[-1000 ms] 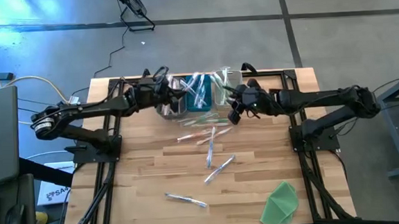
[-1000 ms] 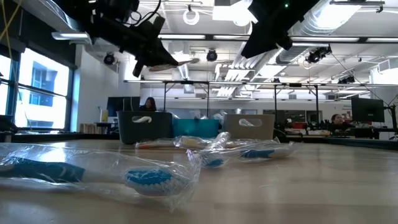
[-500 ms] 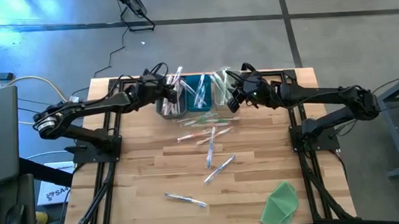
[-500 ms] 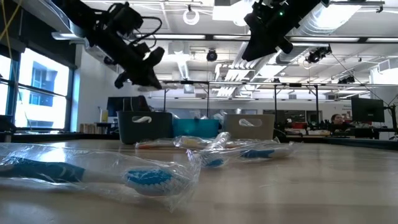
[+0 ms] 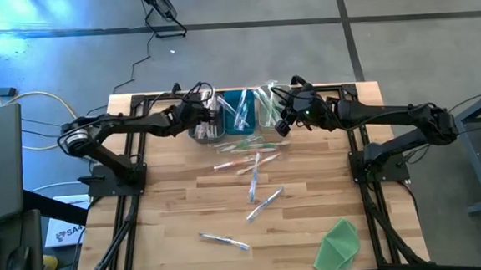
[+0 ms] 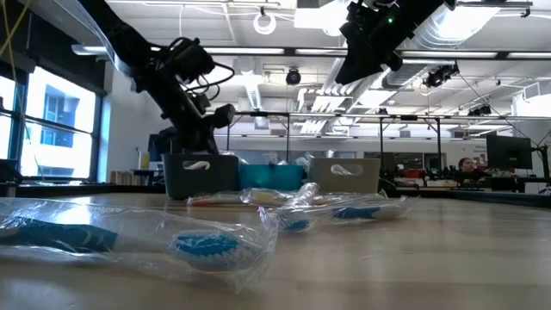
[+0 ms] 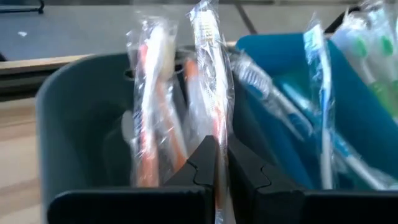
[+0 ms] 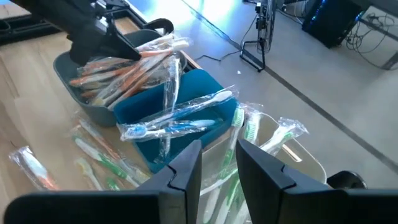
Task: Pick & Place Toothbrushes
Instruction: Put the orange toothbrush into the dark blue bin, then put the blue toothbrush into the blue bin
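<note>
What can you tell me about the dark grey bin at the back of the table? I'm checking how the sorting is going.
The dark grey bin is an open-topped plastic tub with rounded corners, standing upright at the table's far edge, right beside a blue bin. It holds orange toothbrushes in clear wrappers, leaning and sticking out above its rim. The left gripper is over it, shut on one wrapped orange brush. More wrapped brushes lie on the table in front of it.

No text or label can be read.

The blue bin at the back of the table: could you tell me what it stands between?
In the high view, the blue bin stands between the dark grey bin of orange toothbrushes and the clear bin holding green ones.
</note>
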Controlling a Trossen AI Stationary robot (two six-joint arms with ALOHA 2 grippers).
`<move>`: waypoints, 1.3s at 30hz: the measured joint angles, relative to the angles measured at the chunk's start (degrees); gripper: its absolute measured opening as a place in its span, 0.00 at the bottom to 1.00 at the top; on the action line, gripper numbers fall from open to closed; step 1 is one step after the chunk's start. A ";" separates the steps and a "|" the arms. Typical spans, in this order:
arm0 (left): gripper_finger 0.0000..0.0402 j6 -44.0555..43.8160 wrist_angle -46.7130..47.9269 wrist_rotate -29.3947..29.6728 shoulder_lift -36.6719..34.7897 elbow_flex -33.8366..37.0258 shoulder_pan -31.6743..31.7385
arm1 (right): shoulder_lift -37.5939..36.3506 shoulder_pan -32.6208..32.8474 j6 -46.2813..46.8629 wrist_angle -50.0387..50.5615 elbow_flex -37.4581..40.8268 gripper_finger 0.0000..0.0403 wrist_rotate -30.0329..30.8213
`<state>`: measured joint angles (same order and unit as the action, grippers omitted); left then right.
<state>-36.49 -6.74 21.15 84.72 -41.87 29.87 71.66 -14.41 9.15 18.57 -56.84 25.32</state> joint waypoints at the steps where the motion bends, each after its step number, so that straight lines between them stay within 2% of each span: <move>1: 0.03 -0.70 -0.74 0.02 0.58 -0.02 0.00 | 0.00 -0.02 -0.42 0.00 0.00 0.23 0.00; 10: 0.07 -2.79 -1.04 0.02 2.44 -0.02 0.00 | 0.00 -0.02 -1.93 0.02 0.00 0.23 0.04; 26: 0.32 -2.85 -0.80 -2.34 2.46 -1.47 0.11 | 0.00 -0.02 -3.43 -0.53 0.00 0.23 0.04; 30: 0.33 -2.27 -0.79 -3.37 2.46 -3.23 0.11 | 0.00 -0.02 -3.43 -0.81 0.00 0.23 0.04; 34: 0.33 2.01 0.06 -5.71 2.17 -5.56 0.11 | 0.00 -0.02 -3.46 -0.81 0.00 0.23 -0.17; 39: 0.33 5.09 5.04 -5.77 1.61 -9.34 -0.28 | 0.00 0.00 -3.46 -0.81 0.00 0.23 -1.36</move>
<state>-31.40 -1.70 15.38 86.32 -51.21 29.58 71.66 -14.42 5.69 17.76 -56.84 23.96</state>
